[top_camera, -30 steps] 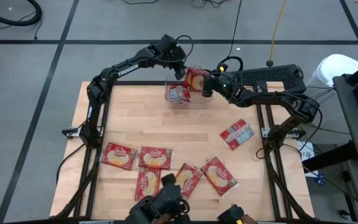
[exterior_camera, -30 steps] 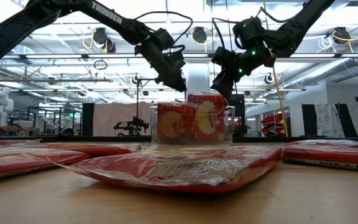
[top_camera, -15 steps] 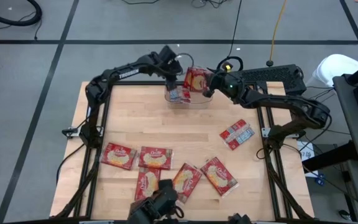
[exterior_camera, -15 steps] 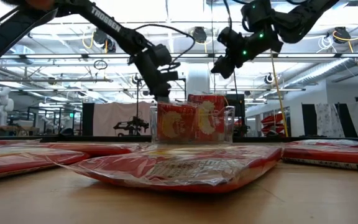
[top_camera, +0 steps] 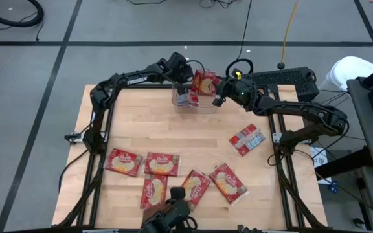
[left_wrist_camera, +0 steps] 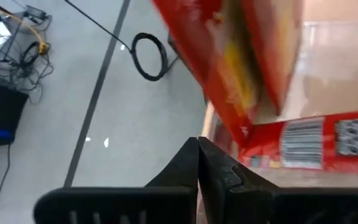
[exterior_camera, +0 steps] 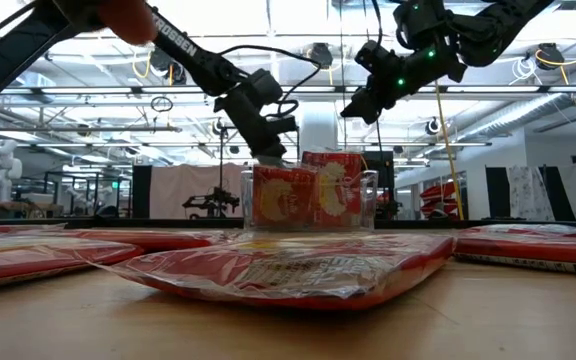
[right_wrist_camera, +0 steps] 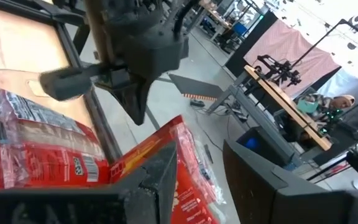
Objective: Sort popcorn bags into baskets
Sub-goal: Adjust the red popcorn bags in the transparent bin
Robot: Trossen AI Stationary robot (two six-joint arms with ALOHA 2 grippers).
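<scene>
Counter (top_camera: 135, 120) first: you have six popcorn bags (top_camera: 161, 164) lying flat on it, five in a loose row along the near edge and one showing its white printed back (top_camera: 247, 140) out toward the right arm's side. At the far edge sits the clear plastic basket (top_camera: 195, 103), already holding bags: one lies flat with its barcode side up, and one stands upright (top_camera: 203, 83), poking above the rim, red with a yellow-cream popcorn picture.

Your left gripper (top_camera: 185, 73) is at the basket's far left corner, and its jaws have snapped together over the past second with nothing between them; the wrist view shows the two fingers pressed flat against each other just beside the standing bag. That reads as a tidy-up still under way, not a grasp.

Your right gripper (top_camera: 220, 96) has lifted clear of the upright bag and now hangs beside the basket's right end, jaws partly apart and empty.

Judging by this, the bag is delivered, and the six on the counter are what you have left.
</scene>
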